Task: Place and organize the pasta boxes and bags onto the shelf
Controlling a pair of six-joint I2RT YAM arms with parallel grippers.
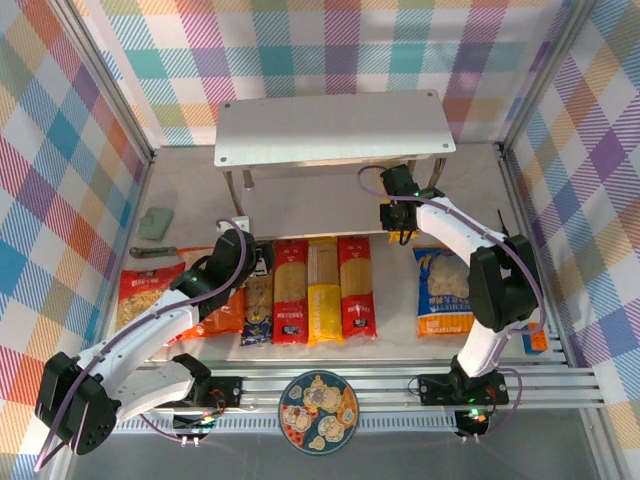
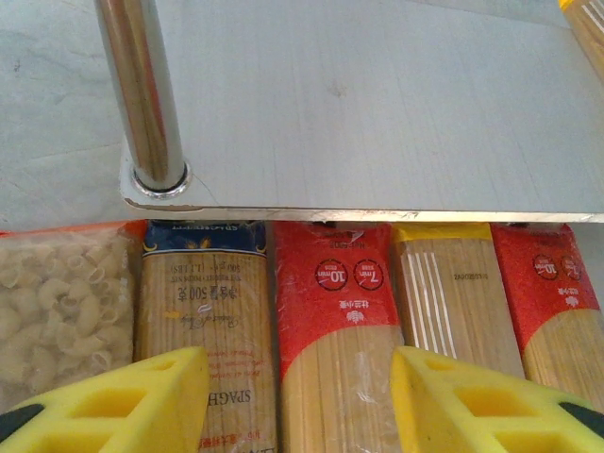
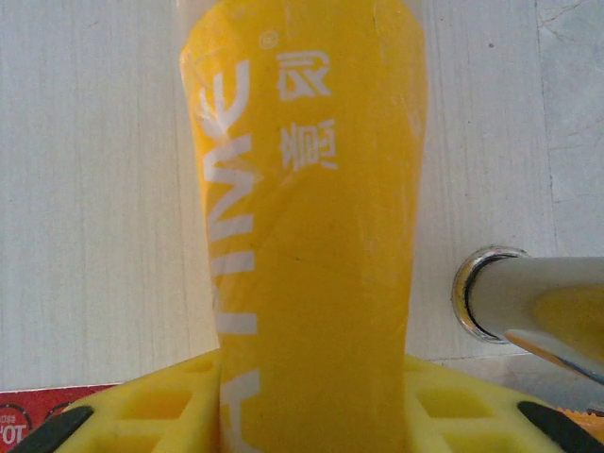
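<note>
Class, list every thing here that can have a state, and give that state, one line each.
left gripper: jaws open, empty.
right gripper: jaws astride the yellow pack, grip unclear.
yellow pack: on the shelf's lower board.
four long packs: flat on the table, side by side.
blue bag: flat on the table.
shelf: upright.

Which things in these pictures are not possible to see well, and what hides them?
- Top external: the left arm covers most of the orange crinkly pillow bag.
- Top external: the right arm and the pale grey shelf board hide most of the yellow narrow spaghetti pack.
- Right wrist: the frame's lower edge cuts the right gripper; whether its yellow fingers press that pack is unclear.
</note>
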